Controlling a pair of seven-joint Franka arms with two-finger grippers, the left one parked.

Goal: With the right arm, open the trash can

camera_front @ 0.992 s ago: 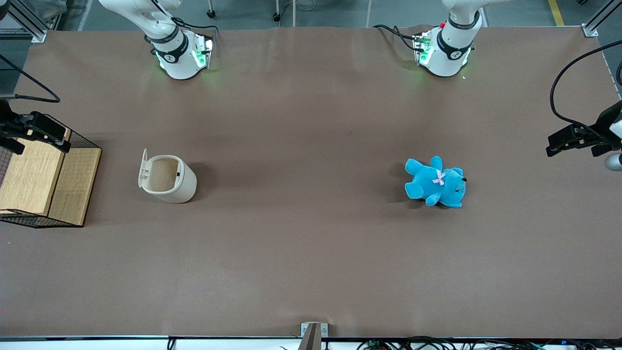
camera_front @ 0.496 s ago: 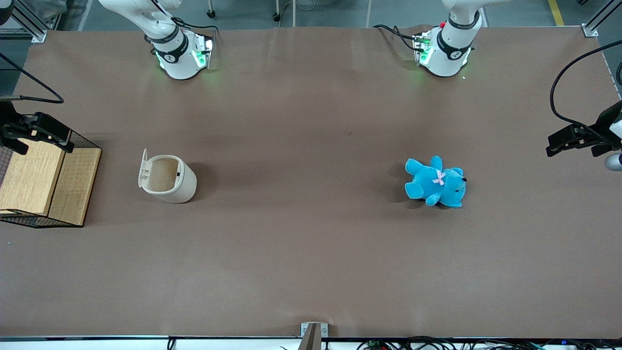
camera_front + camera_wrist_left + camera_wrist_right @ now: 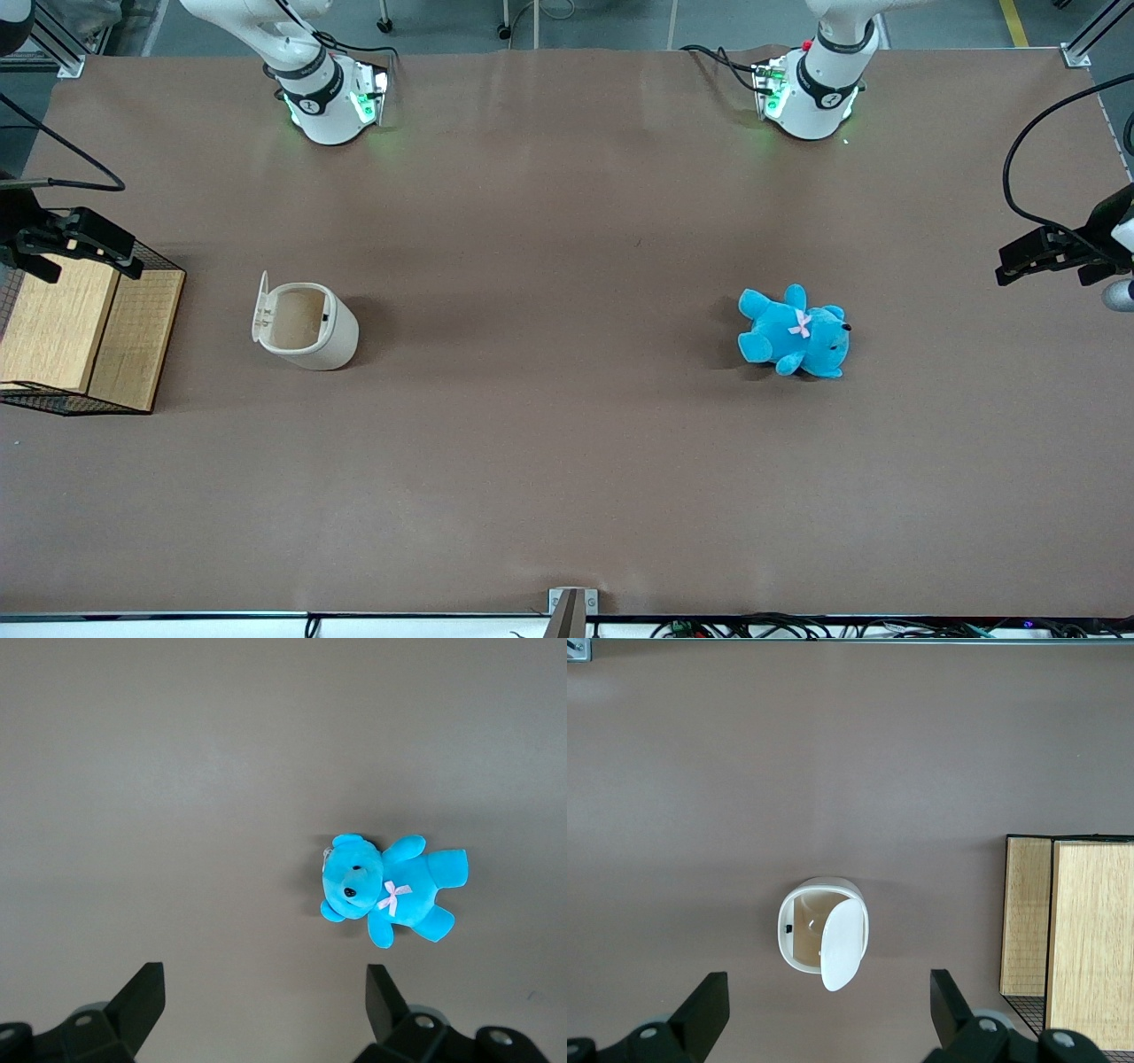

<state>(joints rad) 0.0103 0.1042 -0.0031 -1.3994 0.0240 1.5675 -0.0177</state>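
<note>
Your table holds a wood-and-mesh box, then the bin beside it, lid already upright. Your gripper hangs above the box, jaws spread and empty, apparently finished.

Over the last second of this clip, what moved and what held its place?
Only the right arm's pincer moved: above the wood-and-mesh box, it drifted a little toward the front camera and slightly toward the trash can, fingers spread, holding nothing. The can kept its place with its lid flipped open, and the teddy and box did not shift.
</note>
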